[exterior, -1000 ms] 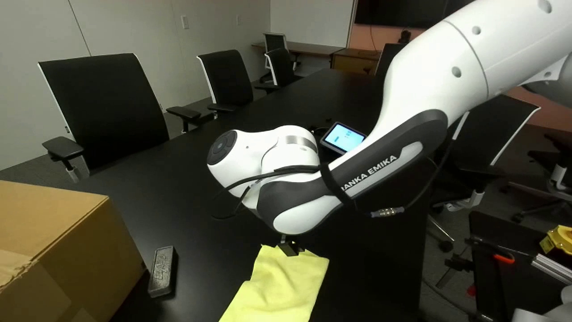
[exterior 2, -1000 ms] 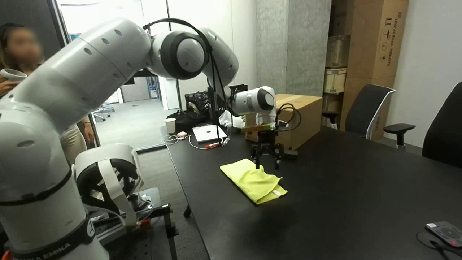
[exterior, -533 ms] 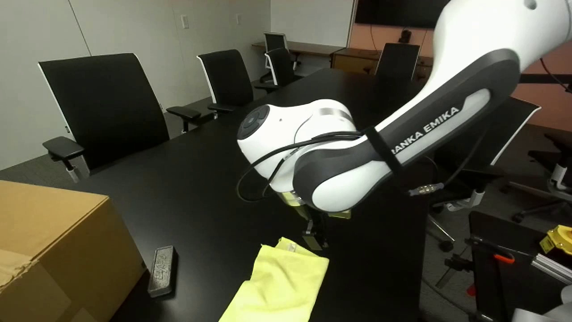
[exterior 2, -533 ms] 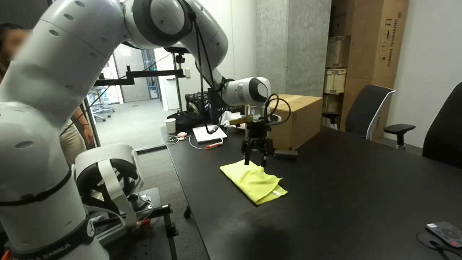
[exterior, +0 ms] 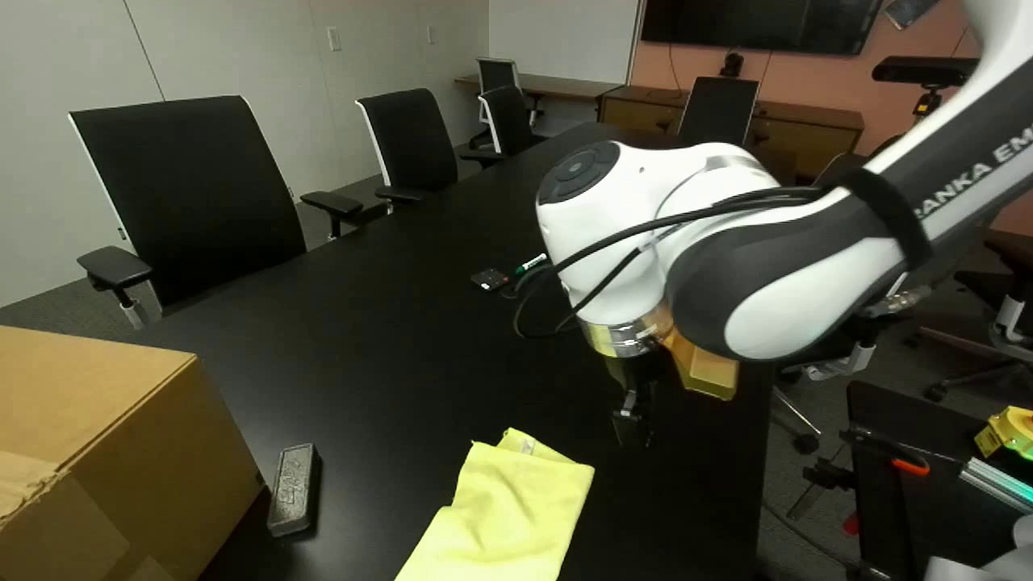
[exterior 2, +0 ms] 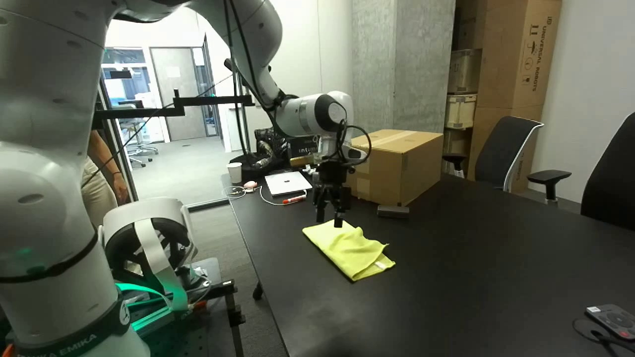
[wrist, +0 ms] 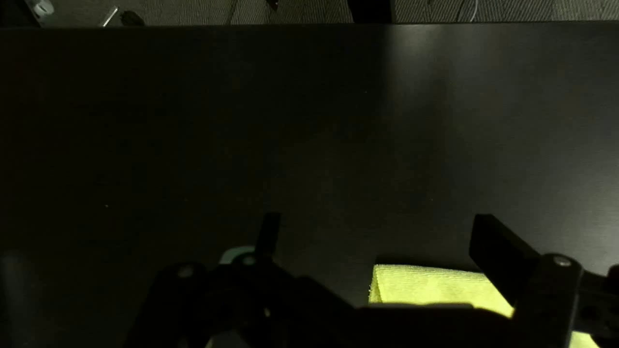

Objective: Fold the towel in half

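The pale yellow towel (exterior: 516, 500) lies on the black table, folded over on itself with a wrinkled top layer. A strip of the under layer with a white tag shows past the top layer's edge in both exterior views (exterior 2: 347, 245). My gripper (exterior: 632, 428) is open and empty, raised above the table beside the towel. In an exterior view it overlaps the towel's far end (exterior 2: 329, 220). In the wrist view the fingers stand wide apart (wrist: 378, 217), and a folded edge of the towel (wrist: 435, 285) shows low between them; the rest is hidden by the gripper.
A brown cardboard box (exterior 2: 412, 168) and a black eraser-like block (exterior: 294, 488) stand near the towel. A laptop (exterior 2: 287, 182), a white cup (exterior 2: 234, 172) and a red marker (exterior 2: 294, 199) lie near the table's edge. A remote (exterior 2: 612, 320) lies farther along.
My open gripper has moved away from over the towel's tagged end, to the right in one view and to the left in another. The towel has not moved.
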### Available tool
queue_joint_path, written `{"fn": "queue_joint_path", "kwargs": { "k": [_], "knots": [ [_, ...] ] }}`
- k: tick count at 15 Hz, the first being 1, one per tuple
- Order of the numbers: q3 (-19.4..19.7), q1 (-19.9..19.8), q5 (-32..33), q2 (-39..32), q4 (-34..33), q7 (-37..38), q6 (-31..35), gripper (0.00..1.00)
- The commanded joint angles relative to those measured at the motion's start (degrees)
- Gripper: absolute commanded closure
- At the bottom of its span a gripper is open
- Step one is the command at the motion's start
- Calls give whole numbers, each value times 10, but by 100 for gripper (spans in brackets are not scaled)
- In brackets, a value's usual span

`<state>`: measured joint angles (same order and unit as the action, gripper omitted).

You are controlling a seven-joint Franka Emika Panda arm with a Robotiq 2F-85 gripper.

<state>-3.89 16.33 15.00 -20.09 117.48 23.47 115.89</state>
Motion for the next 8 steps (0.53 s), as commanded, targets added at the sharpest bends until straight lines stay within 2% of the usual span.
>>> {"fn": "queue_joint_path", "kwargs": {
  "k": [1, 8],
  "knots": [
    [-8, -6, -4, 119, 142, 48, 78, 0],
    [-36, -21, 5, 317, 363, 93, 183, 0]
  ]
}}
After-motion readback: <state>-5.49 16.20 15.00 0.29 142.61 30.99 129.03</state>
